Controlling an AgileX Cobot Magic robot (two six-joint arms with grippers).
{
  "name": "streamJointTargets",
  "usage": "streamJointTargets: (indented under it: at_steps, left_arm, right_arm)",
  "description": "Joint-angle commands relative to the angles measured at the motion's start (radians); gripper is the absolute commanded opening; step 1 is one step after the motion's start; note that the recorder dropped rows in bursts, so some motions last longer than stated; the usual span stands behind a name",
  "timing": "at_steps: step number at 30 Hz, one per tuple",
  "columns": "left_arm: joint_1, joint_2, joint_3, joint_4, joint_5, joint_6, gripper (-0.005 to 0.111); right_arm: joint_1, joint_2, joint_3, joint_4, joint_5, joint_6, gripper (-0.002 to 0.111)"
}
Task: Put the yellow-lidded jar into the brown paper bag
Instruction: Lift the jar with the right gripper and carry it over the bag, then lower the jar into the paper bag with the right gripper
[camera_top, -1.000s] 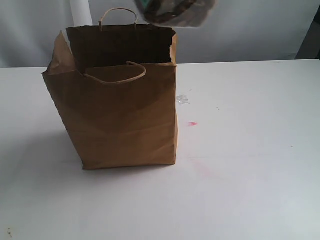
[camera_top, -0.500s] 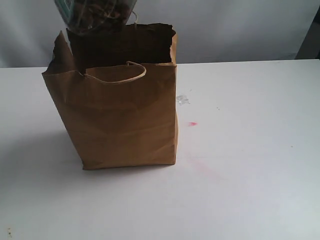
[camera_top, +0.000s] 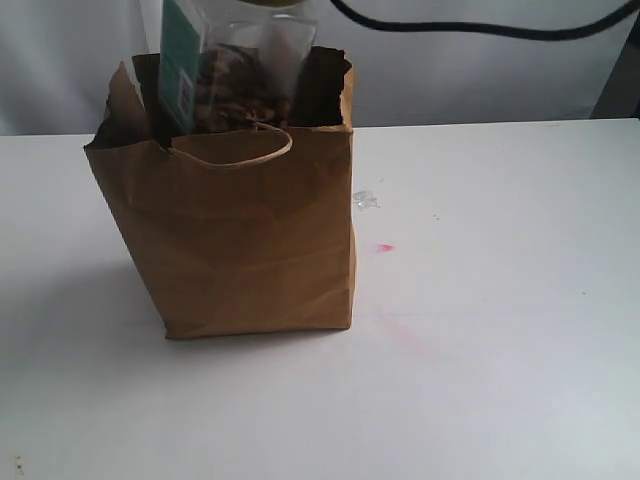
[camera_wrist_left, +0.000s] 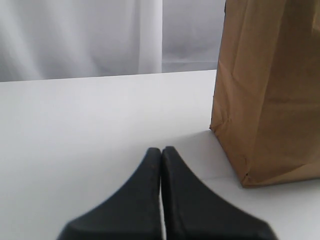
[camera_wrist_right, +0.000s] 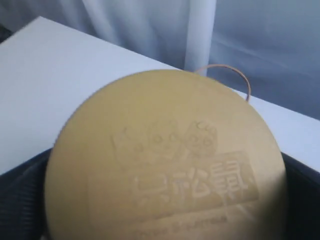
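We counted one clear, teal-labelled yellow-lidded jar (camera_top: 235, 75), upright, its base sunk behind the ragged front rim of one tall brown paper bag (camera_top: 240, 240). The right gripper (camera_wrist_right: 165, 200) clasped its lid from both sides. The left gripper (camera_wrist_left: 161, 165) sat pressed closed near the bag. Broad white table (camera_top: 500, 300) lay right of the bag.
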Motion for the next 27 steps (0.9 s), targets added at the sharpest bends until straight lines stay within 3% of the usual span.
streamJointTargets:
  at_steps: [1,11,18,27]
  left_arm:
    - [-0.005,0.003,-0.002,-0.004,-0.009,-0.004,0.001]
    - [-0.005,0.003,-0.002,-0.004,-0.009,-0.004,0.001]
    - [-0.005,0.003,-0.002,-0.004,-0.009,-0.004,0.001]
    - [-0.005,0.003,-0.002,-0.004,-0.009,-0.004,0.001]
  right_arm:
    - [0.002,0.02,-0.006,-0.071,0.043,0.034,0.0]
    - [0.006,0.09,-0.006,-0.13,0.082,0.217,0.0]
    - [0.052,0.151,-0.006,-0.274,0.082,0.318,0.0]
    - [0.072,0.183,-0.006,-0.299,0.073,0.345,0.0]
